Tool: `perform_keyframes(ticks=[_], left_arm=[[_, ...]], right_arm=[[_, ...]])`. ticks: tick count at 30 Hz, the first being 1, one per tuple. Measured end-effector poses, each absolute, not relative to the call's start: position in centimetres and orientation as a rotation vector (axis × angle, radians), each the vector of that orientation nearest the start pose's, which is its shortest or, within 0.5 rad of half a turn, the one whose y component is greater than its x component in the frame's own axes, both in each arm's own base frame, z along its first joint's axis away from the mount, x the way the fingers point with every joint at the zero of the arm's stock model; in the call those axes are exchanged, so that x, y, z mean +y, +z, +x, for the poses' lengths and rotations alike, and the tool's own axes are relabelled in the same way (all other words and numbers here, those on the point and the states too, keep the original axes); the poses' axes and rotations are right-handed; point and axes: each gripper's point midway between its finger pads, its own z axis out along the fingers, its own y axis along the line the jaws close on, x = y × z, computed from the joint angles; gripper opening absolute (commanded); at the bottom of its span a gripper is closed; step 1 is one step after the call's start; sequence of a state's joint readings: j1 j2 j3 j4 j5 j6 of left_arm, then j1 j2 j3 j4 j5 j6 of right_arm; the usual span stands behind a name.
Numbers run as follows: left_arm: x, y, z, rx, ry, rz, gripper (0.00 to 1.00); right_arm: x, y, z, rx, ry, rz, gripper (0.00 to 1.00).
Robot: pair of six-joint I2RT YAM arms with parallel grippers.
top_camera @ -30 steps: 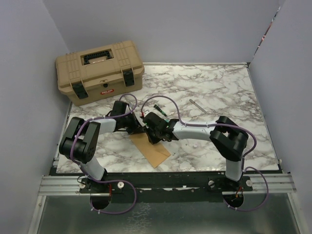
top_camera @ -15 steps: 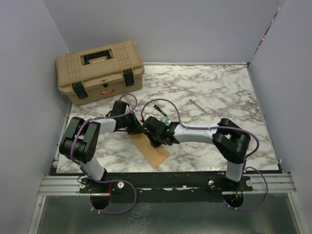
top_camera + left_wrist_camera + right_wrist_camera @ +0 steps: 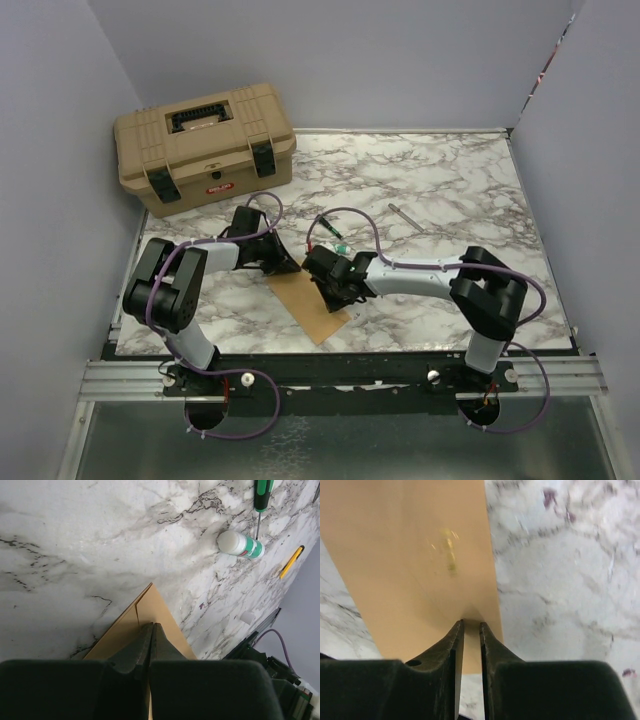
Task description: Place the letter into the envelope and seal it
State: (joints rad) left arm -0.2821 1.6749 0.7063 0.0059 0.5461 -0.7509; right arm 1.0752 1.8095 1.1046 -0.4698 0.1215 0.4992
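The brown envelope [image 3: 305, 300] lies flat on the marble table, near the front and between the two arms. My left gripper [image 3: 287, 268] is shut, and its tips [image 3: 152, 625] rest on the envelope's [image 3: 156, 609] far corner, next to a fold seam. My right gripper [image 3: 340, 295] hangs low over the envelope's right edge. Its jaws [image 3: 470, 623] stand a narrow slit apart with nothing between them, the tips at the paper [image 3: 410, 555]. The letter is not in view.
A tan toolbox [image 3: 205, 145] stands at the back left. A green-handled screwdriver [image 3: 325, 222], a white and green glue stick [image 3: 240, 544] and a thin metal rod [image 3: 402, 215] lie behind the grippers. A yellow item [image 3: 291, 561] lies further off.
My right arm has drawn its wrist a little to the right and towards the front, along the envelope's right side. The left arm and the envelope have stayed put.
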Motion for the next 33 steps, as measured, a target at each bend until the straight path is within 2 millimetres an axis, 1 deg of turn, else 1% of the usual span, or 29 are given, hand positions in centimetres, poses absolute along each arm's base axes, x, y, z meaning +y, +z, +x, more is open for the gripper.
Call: perform_keyframes(ticks=[2,3,4,6,7,9,11,13,15,16,18,19,22,23,24,25,26,27,28,30,33], left_arm=[[-20.3,1.9,28.5,2.662,-1.071,-0.392,0.00],[-20.4,1.9,28.5,2.664,-1.073,-0.391,0.00],[-20.4,1.9,28.5,2.664,-1.073,-0.390,0.03],[-20.4,2.0,28.6,2.665,-1.071,-0.382,0.11],[-20.4,2.0,28.6,2.667,-1.070,-0.378,0.18],[-20.5,2.2,28.7,2.666,-1.072,-0.364,0.30],[-20.7,2.6,28.8,2.661,-1.080,-0.336,0.42],[-20.8,3.1,29.0,2.648,-1.076,-0.303,0.52],[-20.7,3.6,29.2,2.635,-1.066,-0.279,0.60],[-20.6,4.0,29.3,2.625,-1.054,-0.258,0.64],[-20.4,4.7,29.4,2.610,-1.038,-0.238,0.70],[-20.3,5.2,29.4,2.600,-1.027,-0.220,0.73],[-20.1,7.0,29.8,2.550,-1.016,-0.171,0.80],[-20.1,7.9,30.1,2.521,-1.013,-0.149,0.82],[-20.1,8.9,30.3,2.488,-1.006,-0.127,0.83],[-20.0,9.7,30.5,2.463,-1.003,-0.112,0.83],[-20.0,10.4,30.7,2.440,-0.996,-0.100,0.83],[-19.8,11.1,30.9,2.414,-0.983,-0.090,0.83],[-19.7,11.7,31.1,2.391,-0.970,-0.081,0.83],[-19.4,12.3,31.4,2.369,-0.943,-0.075,0.83],[-18.9,12.2,31.9,2.364,-0.900,-0.086,0.82]], right_arm=[[31.7,1.6,17.1,2.698,0.244,-0.732,0.20],[30.9,1.6,16.6,2.729,0.213,-0.725,0.21],[30.0,1.8,16.1,2.759,0.178,-0.723,0.22],[28.1,2.2,15.0,2.818,0.104,-0.713,0.30],[27.4,2.7,14.8,2.835,0.087,-0.694,0.33],[26.9,4.3,14.9,2.832,0.091,-0.633,0.40],[27.0,6.6,16.1,2.781,0.131,-0.544,0.45],[27.3,9.2,17.9,2.706,0.186,-0.445,0.50],[27.5,11.3,19.5,2.638,0.230,-0.364,0.54],[27.6,12.2,20.5,2.602,0.251,-0.328,0.55],[27.5,13.0,21.9,2.563,0.265,-0.287,0.55],[27.4,13.3,22.9,2.544,0.270,-0.266,0.55],[27.0,13.2,24.8,2.535,0.300,-0.250,0.56],[26.9,13.2,25.9,2.531,0.327,-0.240,0.56],[26.6,13.2,26.9,2.521,0.340,-0.230,0.56],[27.0,13.2,27.3,2.509,0.358,-0.247,0.56],[26.3,13.0,28.7,2.500,0.356,-0.233,0.55],[26.2,12.7,29.6,2.491,0.358,-0.249,0.52],[26.3,12.2,30.4,2.484,0.355,-0.291,0.50],[27.1,11.0,31.1,2.483,0.359,-0.397,0.47],[28.7,8.7,31.8,2.488,0.363,-0.599,0.45]])
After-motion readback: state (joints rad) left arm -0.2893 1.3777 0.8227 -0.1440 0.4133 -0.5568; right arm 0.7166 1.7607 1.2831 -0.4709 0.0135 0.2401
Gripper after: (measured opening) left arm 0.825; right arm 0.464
